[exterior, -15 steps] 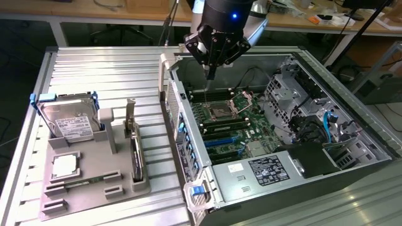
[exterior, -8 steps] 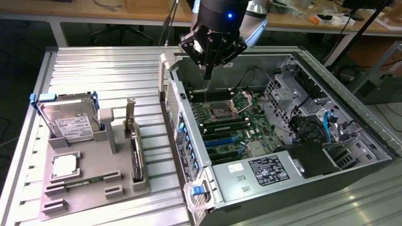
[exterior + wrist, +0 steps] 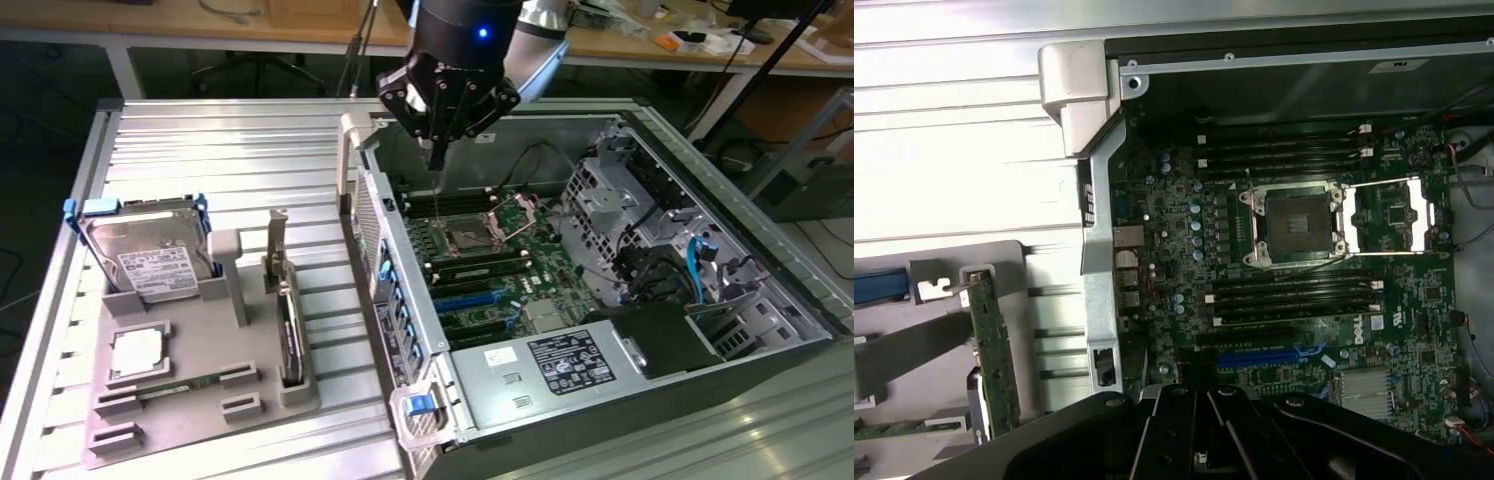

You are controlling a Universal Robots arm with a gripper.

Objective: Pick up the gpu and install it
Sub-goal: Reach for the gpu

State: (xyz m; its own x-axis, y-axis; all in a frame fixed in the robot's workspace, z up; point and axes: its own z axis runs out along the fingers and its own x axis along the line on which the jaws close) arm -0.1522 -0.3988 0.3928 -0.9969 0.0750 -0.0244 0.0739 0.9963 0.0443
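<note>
On the bench (image 3: 200, 140), beside the open computer case (image 3: 747, 300), a grey tray (image 3: 200, 350) holds the gpu (image 3: 284, 310) on edge. It looks light, stiff and fragile, best pinched along its top edge. The gripper (image 3: 434, 150) hangs over the case, jaws closed and empty.

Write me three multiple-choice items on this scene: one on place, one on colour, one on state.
1. Where is the gpu? A in the grey holder; B in a motherboard slot; C in the hand.
2. What colour is the frame around the hard drive? A red; B blue; C yellow.
3. How is the hand? A shut, empty; B shut on the gpu; C wide open.
Key: 1A, it stands on edge in the holder; 2B, blue rails edge the drive; 3A, it is closed with nothing in it.
</note>
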